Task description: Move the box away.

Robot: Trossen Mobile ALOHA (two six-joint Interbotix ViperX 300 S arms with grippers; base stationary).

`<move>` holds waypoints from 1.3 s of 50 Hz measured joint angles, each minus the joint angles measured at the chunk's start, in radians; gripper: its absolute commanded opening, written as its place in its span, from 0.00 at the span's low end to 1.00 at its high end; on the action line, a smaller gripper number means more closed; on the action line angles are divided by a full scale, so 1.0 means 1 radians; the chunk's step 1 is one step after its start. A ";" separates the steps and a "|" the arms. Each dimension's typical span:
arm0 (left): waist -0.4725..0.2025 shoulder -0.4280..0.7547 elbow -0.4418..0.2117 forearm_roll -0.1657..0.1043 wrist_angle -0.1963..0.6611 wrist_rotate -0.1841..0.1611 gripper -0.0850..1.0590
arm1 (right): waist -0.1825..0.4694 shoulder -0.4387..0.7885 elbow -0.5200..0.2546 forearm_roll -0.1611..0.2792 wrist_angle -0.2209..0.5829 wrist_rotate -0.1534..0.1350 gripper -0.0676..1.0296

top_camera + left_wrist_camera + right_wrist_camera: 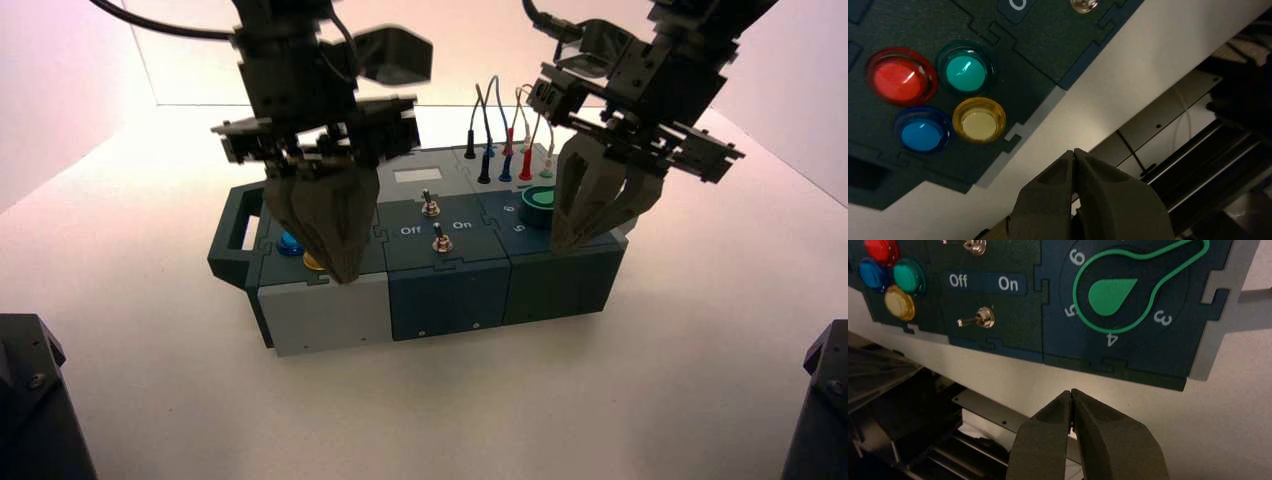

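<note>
While the box [447, 300] sits on the table, I hold my left gripper [1074, 150] and right gripper [1071, 391] closed, in front of it.

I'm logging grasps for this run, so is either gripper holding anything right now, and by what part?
Nothing is held: the left gripper and right gripper are closed on nothing, beside the long dark control box.

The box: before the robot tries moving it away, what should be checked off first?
1. Left gripper shut: ok, fingertips together.
2. Right gripper shut: ok, fingertips together.
3. Box in reach: probably ok, both grippers are by its near side in the high view.
4. Wires plugged in: ok for the ends in view.
5. Grippers touching the box: cannot tell.
6. Box already moved away: cannot tell.
</note>
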 measured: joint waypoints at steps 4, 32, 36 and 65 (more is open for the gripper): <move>-0.003 0.014 0.000 0.002 -0.002 0.003 0.05 | 0.002 0.002 0.000 0.000 -0.009 0.000 0.04; -0.011 0.083 -0.002 0.003 -0.046 0.014 0.05 | 0.003 0.015 0.015 0.000 -0.074 -0.003 0.04; -0.011 0.091 -0.002 0.003 -0.046 0.014 0.05 | 0.003 0.021 0.023 0.000 -0.075 -0.003 0.04; -0.011 0.095 -0.002 0.005 -0.049 0.031 0.05 | 0.023 0.120 0.034 0.002 -0.118 -0.011 0.04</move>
